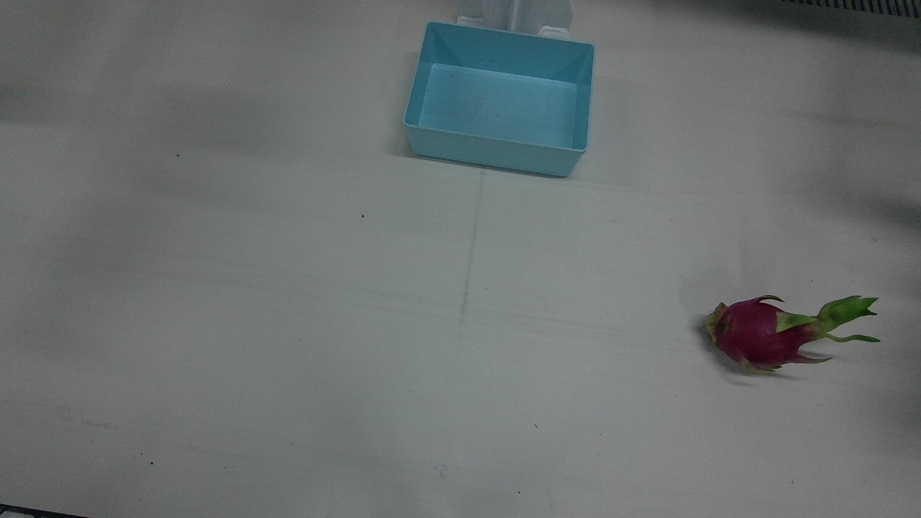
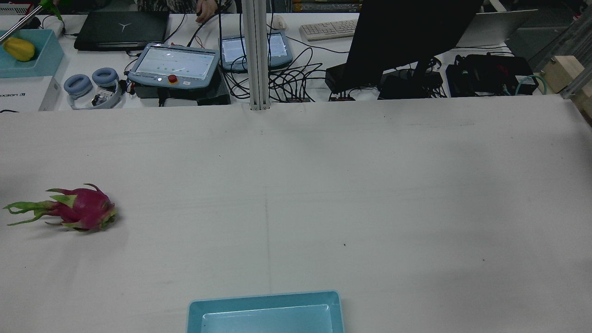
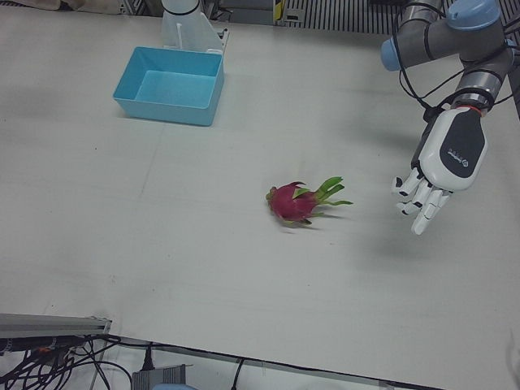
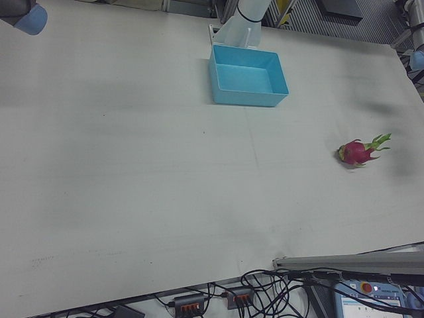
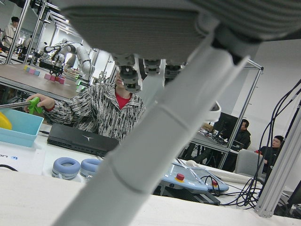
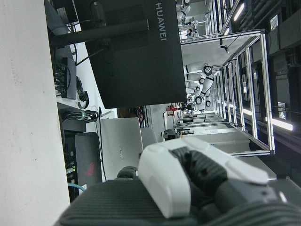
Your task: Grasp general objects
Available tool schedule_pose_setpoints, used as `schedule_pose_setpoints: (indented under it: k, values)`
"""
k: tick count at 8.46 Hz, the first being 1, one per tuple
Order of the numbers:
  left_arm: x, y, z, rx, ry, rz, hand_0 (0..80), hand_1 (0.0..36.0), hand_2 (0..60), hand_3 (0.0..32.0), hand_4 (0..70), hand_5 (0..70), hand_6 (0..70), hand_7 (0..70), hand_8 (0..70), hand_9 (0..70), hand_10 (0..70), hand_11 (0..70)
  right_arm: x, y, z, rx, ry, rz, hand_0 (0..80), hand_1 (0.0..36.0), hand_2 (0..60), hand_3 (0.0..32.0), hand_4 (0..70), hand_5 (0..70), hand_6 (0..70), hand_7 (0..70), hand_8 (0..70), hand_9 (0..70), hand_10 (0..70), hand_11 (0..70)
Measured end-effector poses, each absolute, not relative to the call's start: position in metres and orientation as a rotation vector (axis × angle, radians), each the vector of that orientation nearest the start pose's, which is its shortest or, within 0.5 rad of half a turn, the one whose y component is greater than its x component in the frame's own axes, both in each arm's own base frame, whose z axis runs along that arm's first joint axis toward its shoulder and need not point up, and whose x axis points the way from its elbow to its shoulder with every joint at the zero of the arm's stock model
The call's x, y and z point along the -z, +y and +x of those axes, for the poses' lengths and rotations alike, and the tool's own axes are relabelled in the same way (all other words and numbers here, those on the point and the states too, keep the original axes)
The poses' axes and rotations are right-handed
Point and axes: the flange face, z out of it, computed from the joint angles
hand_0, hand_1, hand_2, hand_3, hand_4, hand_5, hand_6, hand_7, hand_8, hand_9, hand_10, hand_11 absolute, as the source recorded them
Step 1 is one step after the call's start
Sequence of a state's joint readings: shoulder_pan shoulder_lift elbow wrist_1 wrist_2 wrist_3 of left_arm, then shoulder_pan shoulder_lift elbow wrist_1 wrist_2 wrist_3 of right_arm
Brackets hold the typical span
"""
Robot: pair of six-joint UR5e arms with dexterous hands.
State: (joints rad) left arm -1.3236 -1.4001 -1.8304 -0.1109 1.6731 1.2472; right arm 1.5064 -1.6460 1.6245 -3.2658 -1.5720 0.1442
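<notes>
A magenta dragon fruit [image 1: 763, 334] with green leafy tips lies on its side on the white table, far over on my left arm's half [image 2: 83, 209]. My left hand [image 3: 439, 171] hangs above the table to the right of the fruit [image 3: 294, 201] in the left-front view, well apart from it, fingers spread downward and holding nothing. The left hand view shows only its own fingers [image 5: 141, 70] and the room beyond. Of my right hand [image 6: 188, 183] only a white and dark part shows in its own view; its pose is unclear. The fruit [image 4: 356, 152] also shows in the right-front view.
A light blue bin [image 1: 496, 155] with nothing in it stands at the robot's edge of the table, near the middle [image 2: 263, 300] [image 3: 166, 110] [image 4: 248, 96]. Beyond the far edge are teach pendants [image 2: 173, 62], cables, a monitor [image 2: 407, 32] and a person [image 5: 99, 110].
</notes>
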Motion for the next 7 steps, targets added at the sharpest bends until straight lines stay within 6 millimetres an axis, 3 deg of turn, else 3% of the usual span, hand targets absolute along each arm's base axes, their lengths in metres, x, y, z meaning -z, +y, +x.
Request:
schedule_pose_setpoints:
  k: [1,3,5,6,7]
  values:
    - [-0.618,-0.452,-0.006,1.053,1.698,0.849,80.0,36.0,60.0,0.0,23.5,70.0,7.2,58.0,0.4,10.2,0.0,0.0,-0.708,-0.452,0.104,2.331,2.004,0.211,0.0,0.0,0.0,0.0,0.0,0.0,0.0,0.0,0.0,0.0,0.0,0.0]
    - [-0.592,-0.447,0.025,1.026,1.629,0.875,80.0,36.0,60.0,0.0,12.8,70.0,0.0,47.4,0.0,8.0,0.0,0.0,-0.708,-0.452,0.104,2.331,2.005,0.211,0.0,0.0,0.0,0.0,0.0,0.0,0.0,0.0,0.0,0.0,0.0,0.0]
    - [-0.562,-0.432,0.093,1.007,1.563,0.888,80.0,36.0,60.0,0.0,0.4,70.0,0.0,34.7,0.0,5.5,0.0,0.0,-0.708,-0.452,0.104,2.332,2.005,0.212,0.0,0.0,0.0,0.0,0.0,0.0,0.0,0.0,0.0,0.0,0.0,0.0]
    - [-0.550,-0.424,0.124,0.999,1.541,0.883,80.0,36.0,60.0,0.0,0.0,70.0,0.0,30.3,0.0,4.6,0.0,0.0,-0.708,-0.452,0.104,2.332,2.004,0.212,0.0,0.0,0.0,0.0,0.0,0.0,0.0,0.0,0.0,0.0,0.0,0.0]
    - [-0.542,-0.420,0.142,0.994,1.529,0.877,80.0,36.0,60.0,0.0,0.0,70.0,0.0,32.1,0.0,5.0,0.0,0.0,-0.708,-0.452,0.104,2.332,2.004,0.212,0.0,0.0,0.0,0.0,0.0,0.0,0.0,0.0,0.0,0.0,0.0,0.0]
